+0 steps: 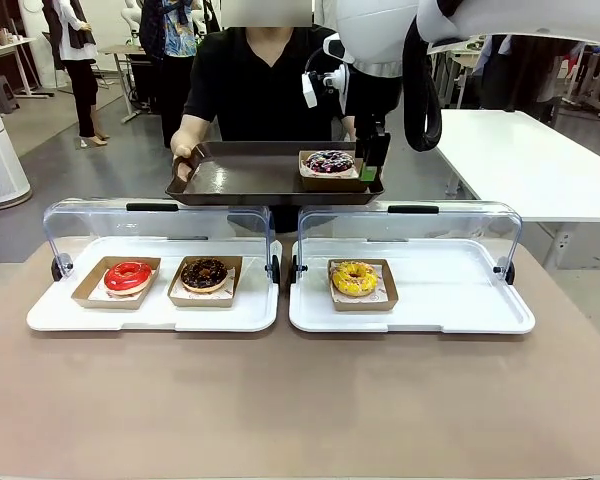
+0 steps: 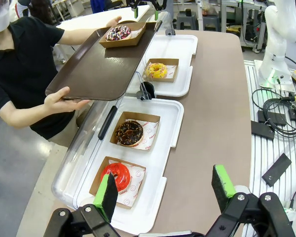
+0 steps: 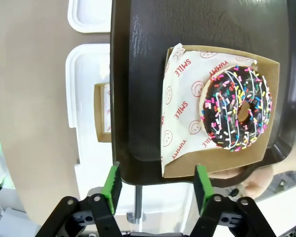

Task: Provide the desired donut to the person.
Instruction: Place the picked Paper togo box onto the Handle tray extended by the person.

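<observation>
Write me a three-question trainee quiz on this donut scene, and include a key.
1. True or false: the sprinkled donut sits in its box on the brown tray that the person holds.
2. The lone donut in the right display case is: A green, B yellow, C white.
3. How many donuts rest in the left display case?
Key: 1 true; 2 B; 3 two.
</observation>
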